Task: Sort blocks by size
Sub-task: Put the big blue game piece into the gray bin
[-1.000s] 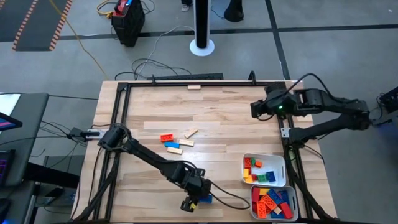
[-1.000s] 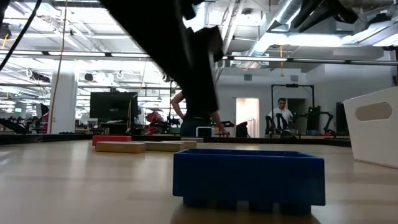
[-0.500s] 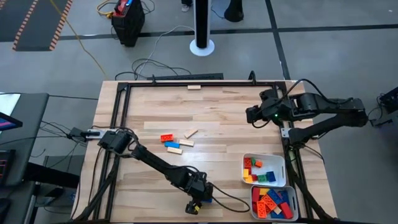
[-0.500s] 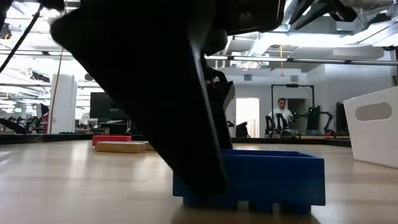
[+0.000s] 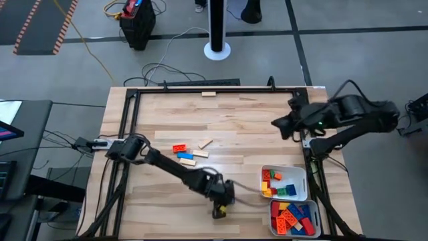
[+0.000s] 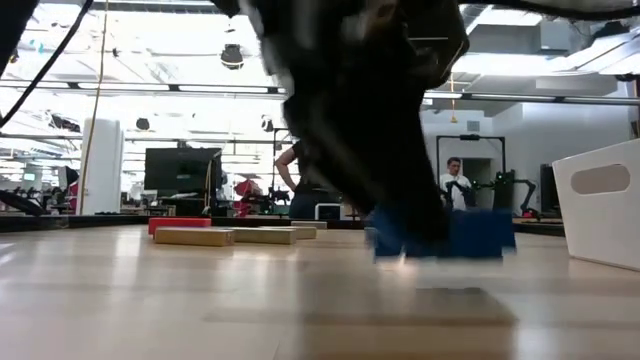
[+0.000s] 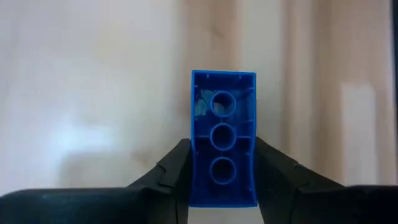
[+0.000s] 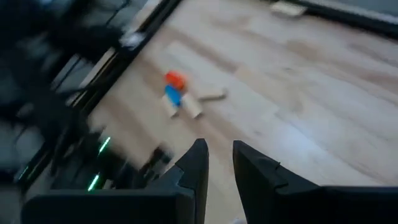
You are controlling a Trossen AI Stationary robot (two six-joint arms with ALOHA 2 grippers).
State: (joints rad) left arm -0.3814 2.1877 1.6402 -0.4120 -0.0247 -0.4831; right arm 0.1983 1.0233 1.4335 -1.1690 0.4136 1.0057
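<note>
The left gripper (image 7: 222,177) is clamped on a long blue plastic brick with studs (image 7: 223,140), its two dark fingers (image 7: 176,171) pressing the brick's long sides near one end, so the hollow underside with three round tubes faces the wrist camera and most of the brick juts out beyond the fingertips. In the high view this gripper (image 5: 221,204) hangs over the wooden table (image 5: 167,114) close to its near edge, a little left of the two white rectangular trays (image 5: 299,175) at the near right corner. Because the hold sits at one end only, the brick could swing or slip out during a quick move toward the trays and drop onto the table or into the wrong tray. The right gripper (image 8: 219,163) waits near the table's right edge, its fingers slightly parted and holding nothing.
</note>
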